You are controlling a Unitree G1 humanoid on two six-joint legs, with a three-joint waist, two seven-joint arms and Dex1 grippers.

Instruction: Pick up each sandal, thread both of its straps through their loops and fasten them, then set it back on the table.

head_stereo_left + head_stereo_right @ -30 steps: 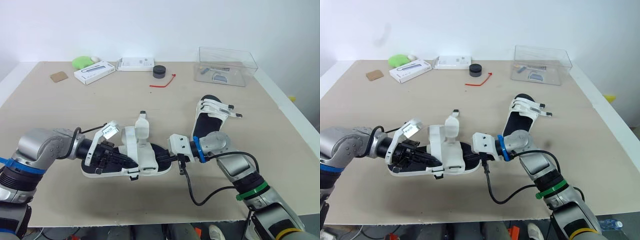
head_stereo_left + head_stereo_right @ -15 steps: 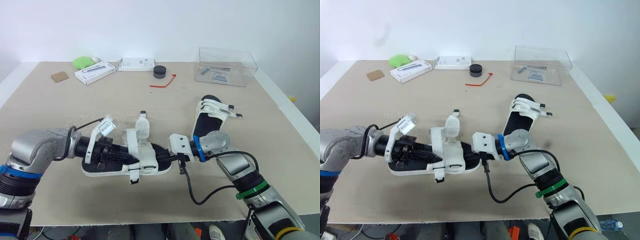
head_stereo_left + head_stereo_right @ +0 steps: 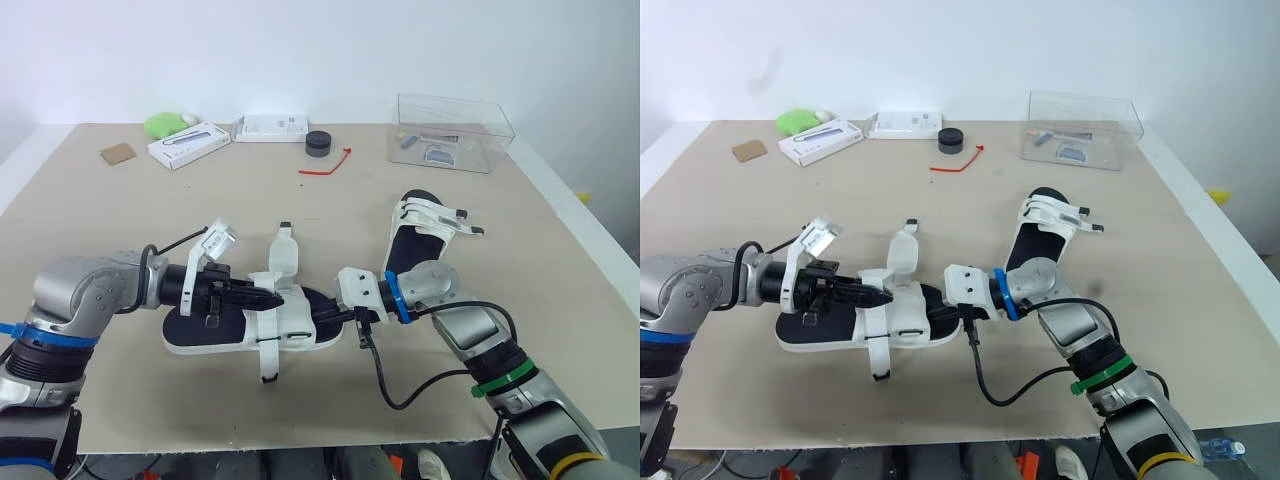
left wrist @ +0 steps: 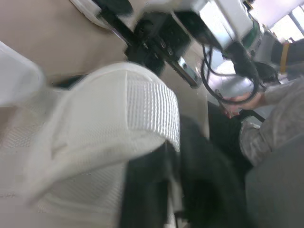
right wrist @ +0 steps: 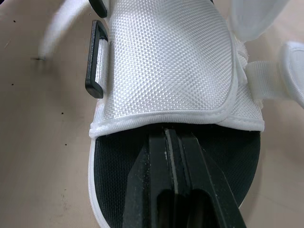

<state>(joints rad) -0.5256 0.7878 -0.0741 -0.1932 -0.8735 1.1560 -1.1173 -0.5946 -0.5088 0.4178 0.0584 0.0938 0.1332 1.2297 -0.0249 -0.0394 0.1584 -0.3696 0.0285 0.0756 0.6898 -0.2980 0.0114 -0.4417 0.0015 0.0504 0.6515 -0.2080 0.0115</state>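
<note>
Right claw (image 3: pixel 325 318): shut, both fingers flat together and pushed in under the front strap (image 5: pixel 166 61), lying on the black footbed at the toe. Looks like it's pinning the near sandal (image 3: pixel 195 330) to the table (image 3: pixel 330 210) rather than gripping anything.

Left claw (image 3: pixel 880 293): comes in from the heel side, tips meeting on the edge of the mid strap (image 3: pixel 270 302). I read it as clamped on that strap, tho the left wrist pic is blurry.

Outward: near sandal lies flat at the table's front. One flap (image 3: pixel 283 252) stands up, and a loose strap end (image 3: pixel 266 360) dangles off the near edge. Far sandal (image 3: pixel 410 245) sits just beyond the right arm, toe toward the back, strap ends poking out to its right. Can't tell if those are fastened.

Progress, my call: the near one is mid-job w/ nothing done up yet. The mid strap is through its loop; threading the other one, fastening and set-down are all left, and maybe the far one too.

Views: right wrist cam gives the black loop (image 5: pixel 96 59) beside the front strap, slot apparently empty, a detail too small in the head cams. Head cams give the layout: both sandals, both arms, the dangling end. Left wrist cam gives white mesh close up.
</note>
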